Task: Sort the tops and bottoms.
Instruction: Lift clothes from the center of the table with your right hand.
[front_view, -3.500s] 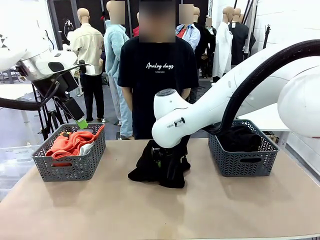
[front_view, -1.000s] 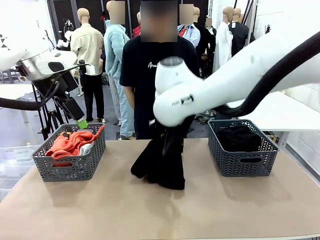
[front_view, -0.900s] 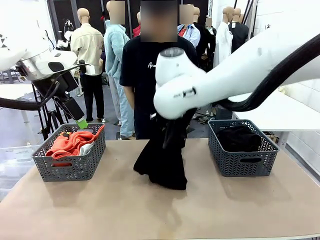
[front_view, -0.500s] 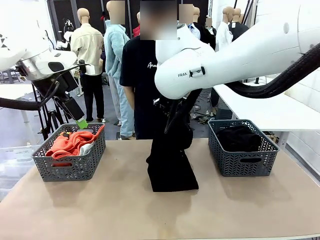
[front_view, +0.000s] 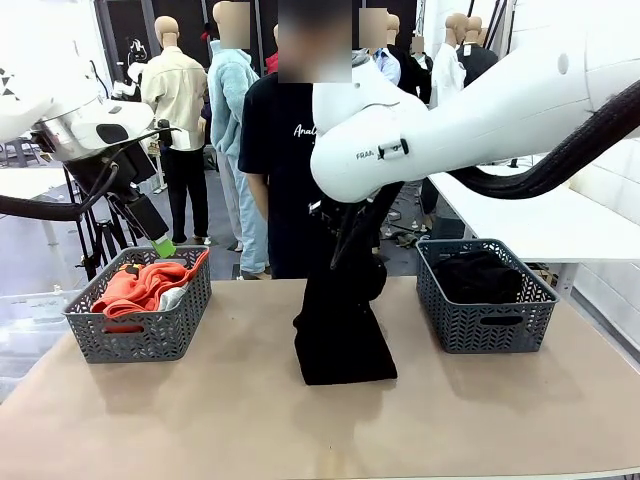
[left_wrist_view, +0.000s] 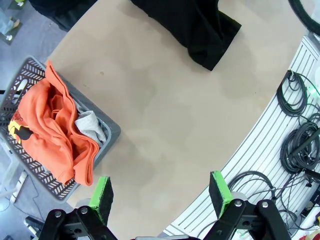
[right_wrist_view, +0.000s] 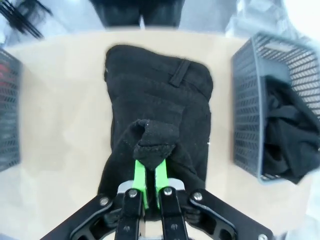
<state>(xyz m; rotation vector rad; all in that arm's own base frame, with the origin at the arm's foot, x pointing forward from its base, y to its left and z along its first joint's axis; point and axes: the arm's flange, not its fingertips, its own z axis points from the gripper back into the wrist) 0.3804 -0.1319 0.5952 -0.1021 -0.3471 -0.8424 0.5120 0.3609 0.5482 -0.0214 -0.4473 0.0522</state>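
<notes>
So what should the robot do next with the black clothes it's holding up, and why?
Probably carry them toward the right basket. The right gripper is shut on the black garment, whose lower end seems to rest on the table. That basket already holds black cloth, while the left basket holds the orange top.

Black bottoms (front_view: 340, 330) hanging lengthwise at mid-table, top edge bunched and raised, lower end spread flat on the tabletop — a belt loop visible on the cloth in the right wrist view (right_wrist_view: 160, 105). More black bottoms (front_view: 482, 275) heaped in the right basket. Orange-red top (front_view: 140, 285) crumpled in the left basket, draped over its rim — light grey top (left_wrist_view: 91, 126) tucked beside it, partly covered.
</notes>
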